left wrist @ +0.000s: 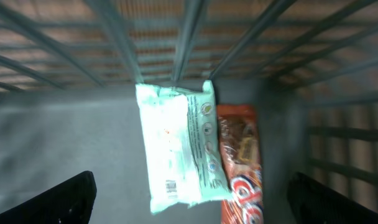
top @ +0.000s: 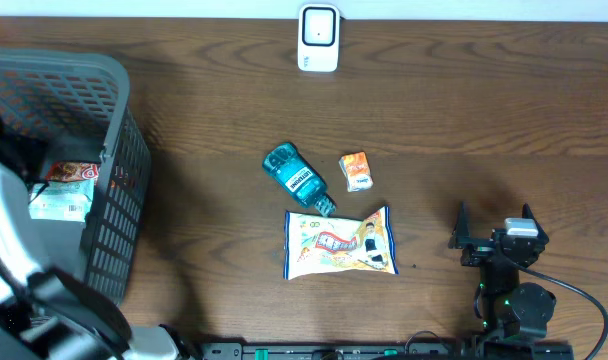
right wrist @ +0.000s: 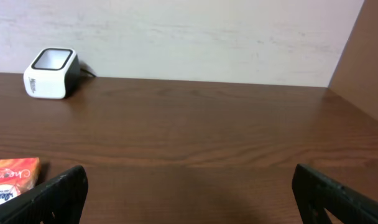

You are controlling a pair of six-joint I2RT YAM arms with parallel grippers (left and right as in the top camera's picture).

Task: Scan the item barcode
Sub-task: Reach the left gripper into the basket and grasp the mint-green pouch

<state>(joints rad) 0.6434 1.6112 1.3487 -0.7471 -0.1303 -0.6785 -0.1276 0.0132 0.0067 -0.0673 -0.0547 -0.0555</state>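
Left fingers [left wrist: 58,199], apart, are hovering over the pale-green plastic packet [left wrist: 176,146], already centred crosswise; right fingers [right wrist: 52,196] are idling apart.

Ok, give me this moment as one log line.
left gripper open, over white pack in basket | right gripper open, empty | bottle, snack bag, orange box on table | nothing at scanner

A: The table [top: 484,110] was dark wood, smooth, with a soft sheen over the grain. The basket [top: 124,190] looked like matt grey plastic.
B: The scanner [top: 318,38] was glossy white plastic. The bottle [top: 292,177] was clear teal plastic, the bag [top: 339,243] shiny film, and the box [top: 356,171] looked like card.
A: The packet [left wrist: 176,143] was crinkled film and the wrapper [left wrist: 242,162] glossy. The wall [right wrist: 207,37] was matt and rough.
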